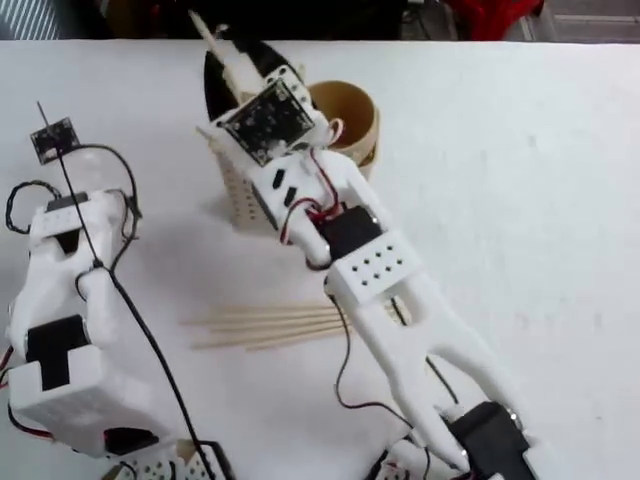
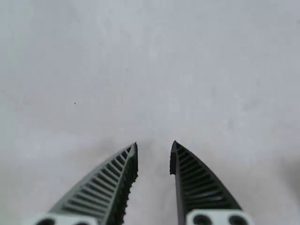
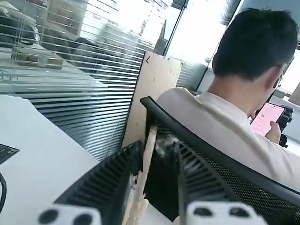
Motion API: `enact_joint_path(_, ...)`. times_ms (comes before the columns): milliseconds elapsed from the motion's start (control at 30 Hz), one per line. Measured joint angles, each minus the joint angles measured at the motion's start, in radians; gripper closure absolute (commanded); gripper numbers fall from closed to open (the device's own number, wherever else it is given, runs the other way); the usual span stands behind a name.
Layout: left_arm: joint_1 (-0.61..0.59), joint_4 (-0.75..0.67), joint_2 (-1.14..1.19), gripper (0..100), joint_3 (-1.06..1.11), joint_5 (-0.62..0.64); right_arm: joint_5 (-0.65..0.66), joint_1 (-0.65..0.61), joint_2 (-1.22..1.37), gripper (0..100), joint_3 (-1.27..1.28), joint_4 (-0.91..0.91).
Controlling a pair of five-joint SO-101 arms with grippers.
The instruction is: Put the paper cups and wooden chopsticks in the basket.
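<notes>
My right gripper (image 1: 236, 66) is held above the cream perforated basket (image 1: 240, 195) at the table's far middle. It is open around wooden chopsticks (image 3: 149, 149), whose pale ends stick up past the fingers (image 1: 207, 32). Brown paper cups (image 1: 350, 118) stand stacked right beside the basket, partly hidden by the right arm; whether they are inside it I cannot tell. Several more wooden chopsticks (image 1: 270, 328) lie flat on the table in front of the basket. My left gripper (image 2: 153, 151) is open just above bare white table, with nothing between its ribbed fingers (image 2: 115, 183).
The left arm (image 1: 60, 310) is folded at the near left with black cables around it and a small circuit board (image 1: 53, 138). The right arm (image 1: 400, 300) crosses the table from the near right. The far right is bare white table.
</notes>
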Motion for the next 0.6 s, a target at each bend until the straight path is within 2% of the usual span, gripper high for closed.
enact_joint_path(133, 0.0, 0.0, 0.0, 87, 0.0, 0.0, 0.0, 0.0, -0.061, 91.5, 0.002, 0.084)
enact_joint_path(233, 0.0, 0.0, 0.0, 87, 0.0, 0.0, 0.0, 0.0, -0.13, 91.6, 0.028, 0.221)
enact_joint_path(433, 0.0, 0.009, 0.0, 87, -0.002, 0.0, 0.0, 0.018, -0.384, 91.6, 0.176, 0.796)
enact_joint_path(533, -0.002, 0.11, -0.003, 87, -0.049, 0.0, 0.0, 0.094, -0.54, 91.4, 0.275, 1.1)
enact_joint_path(600, -0.003, 0.232, -0.023, 87, -0.106, -0.015, 0.0, 0.175, -0.637, 91.4, 0.345, 1.226)
